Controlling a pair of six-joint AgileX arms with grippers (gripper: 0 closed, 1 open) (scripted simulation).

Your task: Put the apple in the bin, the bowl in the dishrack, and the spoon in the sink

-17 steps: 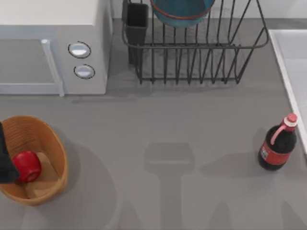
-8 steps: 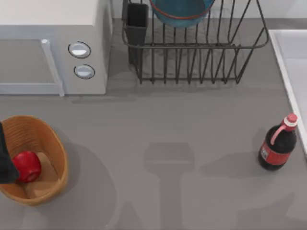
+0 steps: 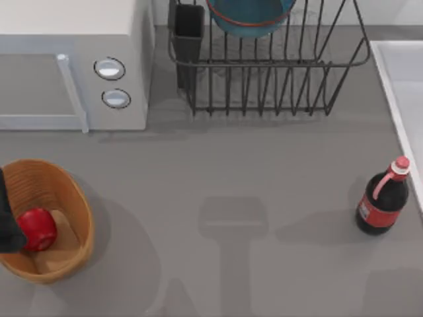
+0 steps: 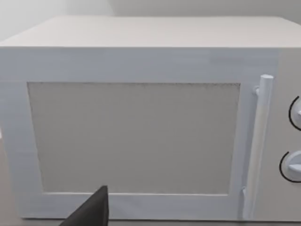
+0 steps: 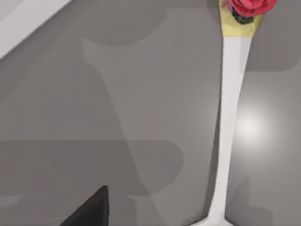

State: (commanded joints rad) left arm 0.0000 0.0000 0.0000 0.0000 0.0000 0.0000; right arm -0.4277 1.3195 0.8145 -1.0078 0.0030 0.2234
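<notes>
Top view first: honestly not much has moved in the last second. The apple sits where it was inside the bin, which is well away from the dishrack, off toward the table's left-front. My left gripper still hangs at the bin's outer edge, just beside the apple, and I can't tell if it's apart or together. The bowl is still in the dishrack, next to the rack's utensil cup. The sink lies just right of the dishrack, and the red-capped bottle stands in front and to the right of it. The one thing that did change is the arm shadows on the table in front of the dishrack, so I'd guess my right arm is on the move. Apple and bowl look done, which leaves the spoon. Left wrist view: just the microwave, door and handle, the dishrack's left-hand neighbour. Right wrist view: there's the spoon, lying flat on the grey table. It has a long white handle with a yellow band and a red ornament at one end, and it flares at the other end. Its long axis runs at a slant to the pale strip in the corner, probably the sink's rim. I can't tell my right gripper's state either.
</notes>
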